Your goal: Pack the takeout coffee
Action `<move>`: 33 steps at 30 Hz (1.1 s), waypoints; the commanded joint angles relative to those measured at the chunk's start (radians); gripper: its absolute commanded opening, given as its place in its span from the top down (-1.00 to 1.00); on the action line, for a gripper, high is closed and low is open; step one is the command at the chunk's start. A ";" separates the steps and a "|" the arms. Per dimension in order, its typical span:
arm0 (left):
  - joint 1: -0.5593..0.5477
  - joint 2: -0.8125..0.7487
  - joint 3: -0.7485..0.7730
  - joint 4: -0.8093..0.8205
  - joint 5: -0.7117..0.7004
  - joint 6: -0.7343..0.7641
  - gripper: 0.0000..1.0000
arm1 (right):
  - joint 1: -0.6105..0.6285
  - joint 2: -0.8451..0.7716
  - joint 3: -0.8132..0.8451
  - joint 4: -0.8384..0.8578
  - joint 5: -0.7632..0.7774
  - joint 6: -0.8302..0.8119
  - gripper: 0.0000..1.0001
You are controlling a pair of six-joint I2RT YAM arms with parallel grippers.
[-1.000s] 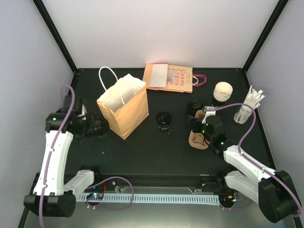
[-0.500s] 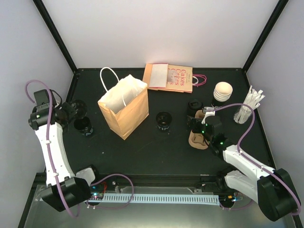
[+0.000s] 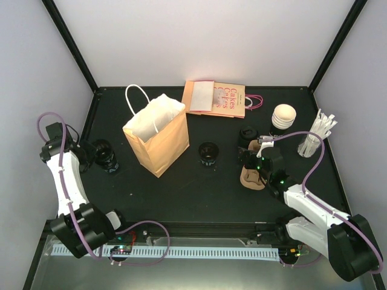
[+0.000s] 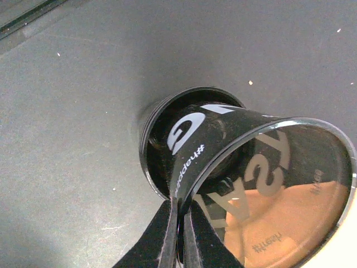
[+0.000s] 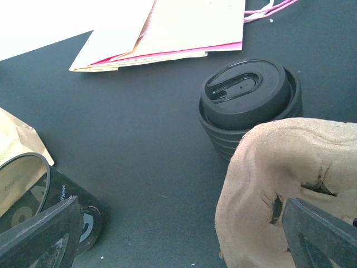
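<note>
My left gripper is shut on the rim of a black takeout cup with white lettering. The cup is tilted, its foot in the mouth of another black cup on the table. From above, this cup and the left gripper are at the far left, well left of the open brown paper bag. Another open black cup stands right of the bag and shows low at the left of the right wrist view. My right gripper is open over the brown pulp carrier, with nothing gripped.
A stack of black lids stands just behind the carrier. Flat paper bags lie at the back. Stacked white cups and a holder of white straws stand at the right. Walls close in the table's left, right and back.
The left arm has swung away from the bag to the far left, carrying the black cup with it. The right arm has not moved.
</note>
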 commanded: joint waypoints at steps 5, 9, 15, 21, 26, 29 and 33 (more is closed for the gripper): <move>0.025 -0.025 -0.008 0.044 0.066 0.002 0.04 | 0.004 0.005 -0.006 0.038 0.002 0.004 -1.00; 0.025 -0.072 -0.006 0.062 0.083 -0.018 -0.57 | 0.005 0.005 -0.005 0.041 -0.003 0.002 -1.00; -0.028 -0.151 0.043 0.067 0.095 -0.016 -0.70 | 0.004 -0.001 -0.007 0.044 -0.021 -0.001 -1.00; -0.241 -0.238 0.115 0.072 -0.027 0.001 -0.72 | 0.005 -0.029 0.054 -0.050 -0.030 -0.006 -1.00; -0.347 -0.339 0.128 0.119 -0.040 0.009 -0.71 | 0.004 -0.055 0.191 -0.254 0.022 0.004 -1.00; -0.440 -0.393 0.130 0.180 -0.025 0.039 -0.66 | 0.004 -0.054 0.297 -0.400 0.100 0.010 -1.00; -0.660 -0.362 0.189 0.150 -0.149 0.036 -0.63 | 0.004 -0.022 0.460 -0.599 0.238 0.056 -1.00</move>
